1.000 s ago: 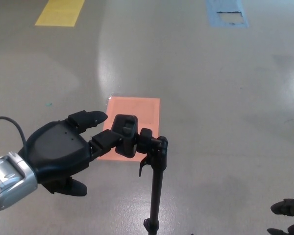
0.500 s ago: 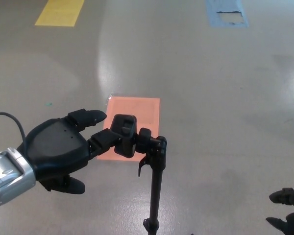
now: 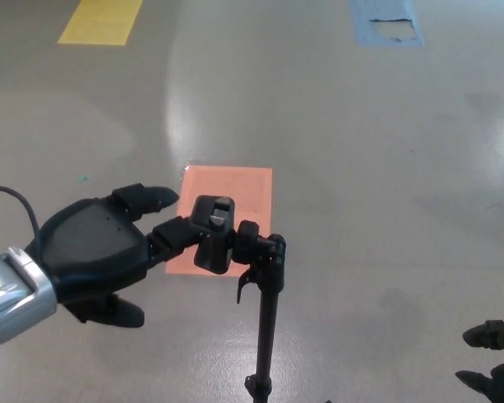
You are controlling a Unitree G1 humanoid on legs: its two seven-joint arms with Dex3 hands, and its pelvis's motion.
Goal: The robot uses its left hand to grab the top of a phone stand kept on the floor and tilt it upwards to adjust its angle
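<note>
Two thick black fingers point(image 3: 178, 232) of the robot's left hand point(image 3: 97, 252) reach to the right, and the lower one touches the left side of the clamp head point(image 3: 214, 233) on top of a phone stand point(image 3: 267, 311). The upper finger points past the clamp toward the floor beyond. The thumb hangs below the palm, away from the clamp. The fingers are spread apart, not clamped around the head; whether the lower one grips it cannot be told. Behind the hand, a silver forearm with a thin black cable enters from the lower left corner.

The phone stand is black. Its thin pole rises from the bottom edge near the middle, and the clamp head sits at its top, offset to the left of the pole.

The stand is on a shiny grey floor point(image 3: 361, 168). An orange patch point(image 3: 244, 189) lies on the floor behind the clamp head. A yellow patch point(image 3: 101, 21) is at the top left and a blue patch point(image 3: 386, 21) at the top right.

The right hand point(image 3: 491, 361) shows only as dark finger shapes at the lower right corner, well apart from the stand.
</note>
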